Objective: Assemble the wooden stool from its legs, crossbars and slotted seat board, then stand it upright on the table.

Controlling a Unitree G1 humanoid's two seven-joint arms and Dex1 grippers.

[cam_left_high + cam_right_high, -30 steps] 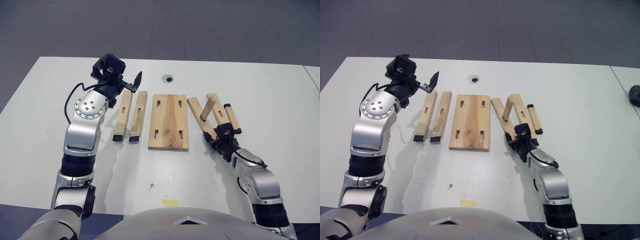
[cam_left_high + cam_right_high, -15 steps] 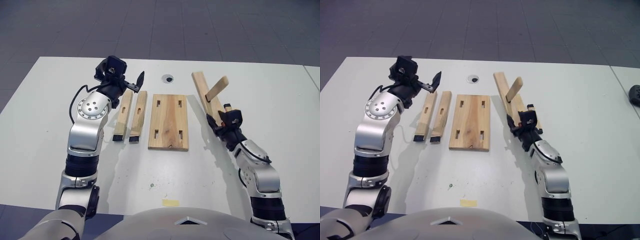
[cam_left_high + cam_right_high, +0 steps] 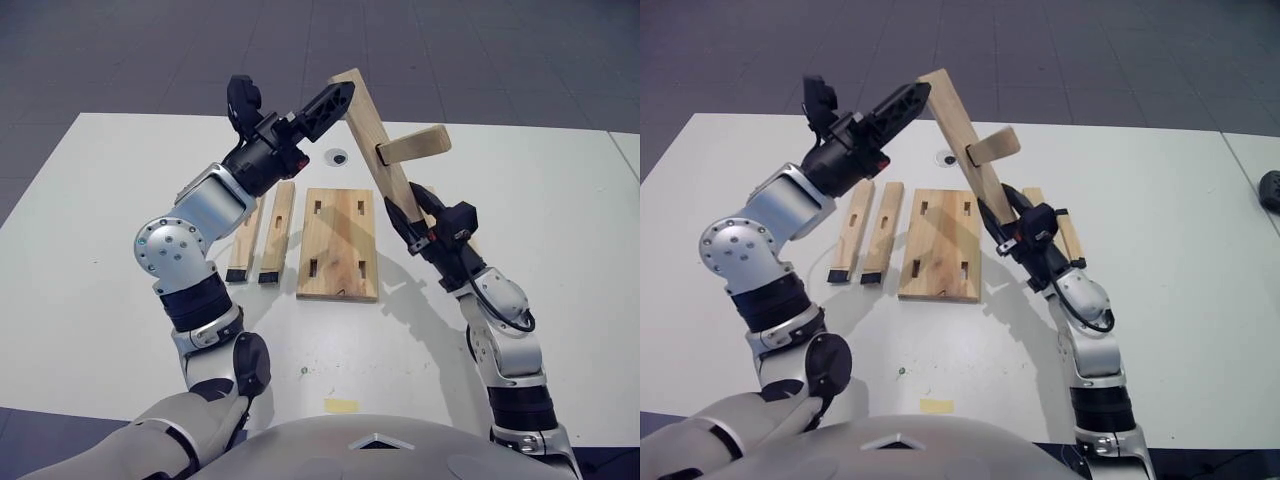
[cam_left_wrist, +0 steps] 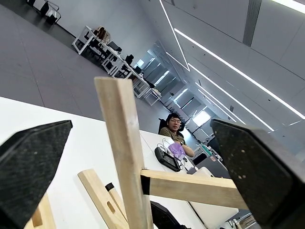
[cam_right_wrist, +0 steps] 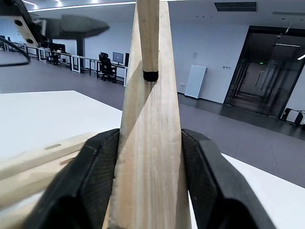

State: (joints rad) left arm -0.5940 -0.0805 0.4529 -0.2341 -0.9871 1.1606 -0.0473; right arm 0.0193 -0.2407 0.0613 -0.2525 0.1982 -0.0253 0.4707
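My right gripper [image 3: 420, 226] is shut on the lower part of a wooden leg [image 3: 368, 132] and holds it tilted up above the table. A short crossbar [image 3: 412, 147] sticks out of the leg's side. My left gripper [image 3: 334, 100] is open at the leg's top end, and in the left wrist view the leg [image 4: 121, 143] stands between its wide-apart fingers without touching them. The slotted seat board [image 3: 338, 243] lies flat mid-table. Two more legs [image 3: 247, 230] [image 3: 277, 228] lie side by side to its left. Another leg [image 3: 1068, 235] lies on the table behind my right gripper.
A round grommet hole [image 3: 340, 156] sits in the white table [image 3: 90, 260] behind the board. A strip of yellow tape [image 3: 340, 406] lies near the front edge. A dark object [image 3: 1270, 190] rests on the neighbouring table at the far right.
My right gripper has raised the leg with its crossbar higher and steeper over the board. My left arm has swung right and up, bringing its open gripper to the leg's top end.
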